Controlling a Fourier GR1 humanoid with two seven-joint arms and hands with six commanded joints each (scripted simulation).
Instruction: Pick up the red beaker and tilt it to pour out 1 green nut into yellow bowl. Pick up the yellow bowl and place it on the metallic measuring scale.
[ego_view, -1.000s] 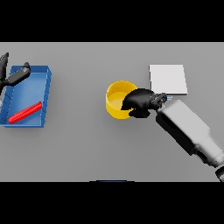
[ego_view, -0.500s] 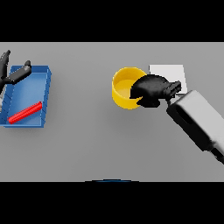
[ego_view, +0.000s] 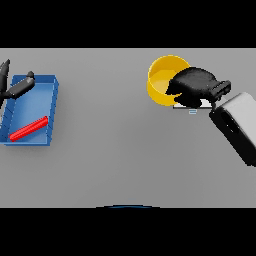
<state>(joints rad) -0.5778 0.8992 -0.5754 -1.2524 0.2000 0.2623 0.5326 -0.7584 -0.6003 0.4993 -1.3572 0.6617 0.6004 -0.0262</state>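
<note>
1. I see the right robot hand (ego_view: 192, 86) at the upper right of the grey counter (ego_view: 120, 150), its arm coming in from the right side of the view.
2. Its dark fingers are curled over the near right rim of the yellow bowl (ego_view: 162, 80), clamped on that rim as far as I can judge.
3. The yellow bowl sits toward the top of the view, its open mouth facing up and to the left; I cannot make out anything inside it.
4. Just under the right robot hand, a thin pale strip of the metallic measuring scale (ego_view: 192, 105) shows; most of it is hidden by the hand and bowl, so I cannot tell whether the bowl touches it.
5. Far to the left lies a blue tray (ego_view: 50, 115), well apart from the bowl.
6. A red rod-like item (ego_view: 29, 128) lies slanted inside the tray, near its lower left corner.
7. The left robot hand (ego_view: 17, 87) shows at the left edge, over the tray's upper left corner, its fingers straight and spread, holding nothing.
</note>
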